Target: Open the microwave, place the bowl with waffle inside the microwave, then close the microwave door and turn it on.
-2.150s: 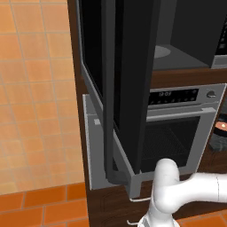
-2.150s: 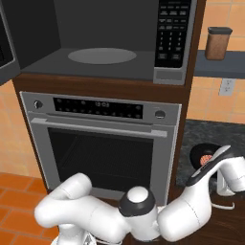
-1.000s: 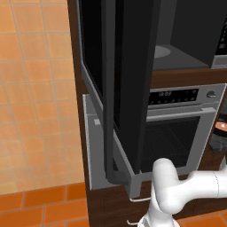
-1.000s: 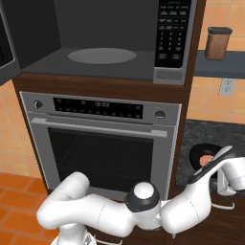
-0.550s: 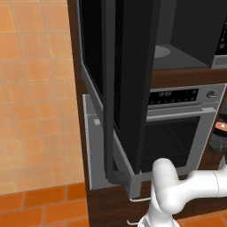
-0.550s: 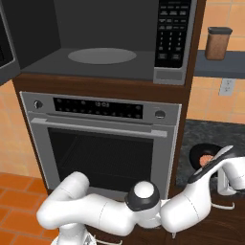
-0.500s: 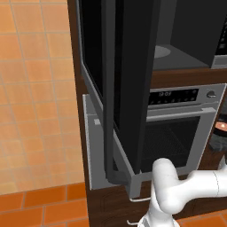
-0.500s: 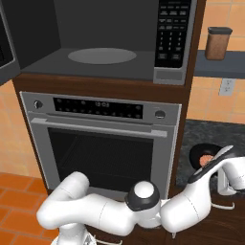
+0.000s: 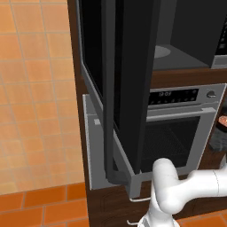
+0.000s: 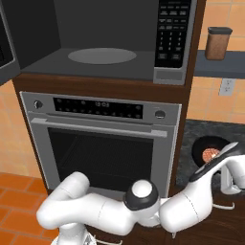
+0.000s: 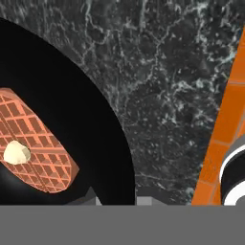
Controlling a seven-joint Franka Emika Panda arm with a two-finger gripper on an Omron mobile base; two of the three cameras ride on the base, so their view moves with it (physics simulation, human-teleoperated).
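end effector (image 11: pixel 117 197): clenched on the rim of the bowl (image 11: pixel 86 134)
bowl: just above the dark speckled surface (image 11: pixel 167 72), at 4 o'clock from the oven (image 10: pixel 103 139)
waffle (image 11: pixel 36 143): lying inside the bowl
microwave door (image 9: pixel 128 80): swung open

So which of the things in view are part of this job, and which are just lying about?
Part of the job:
- microwave, standing open
- microwave door, swung wide
- bowl just above the counter
- waffle in the bowl
- gripper, shut on the bowl's rim

Lying about:
- oven below the microwave
- brown jar on the shelf
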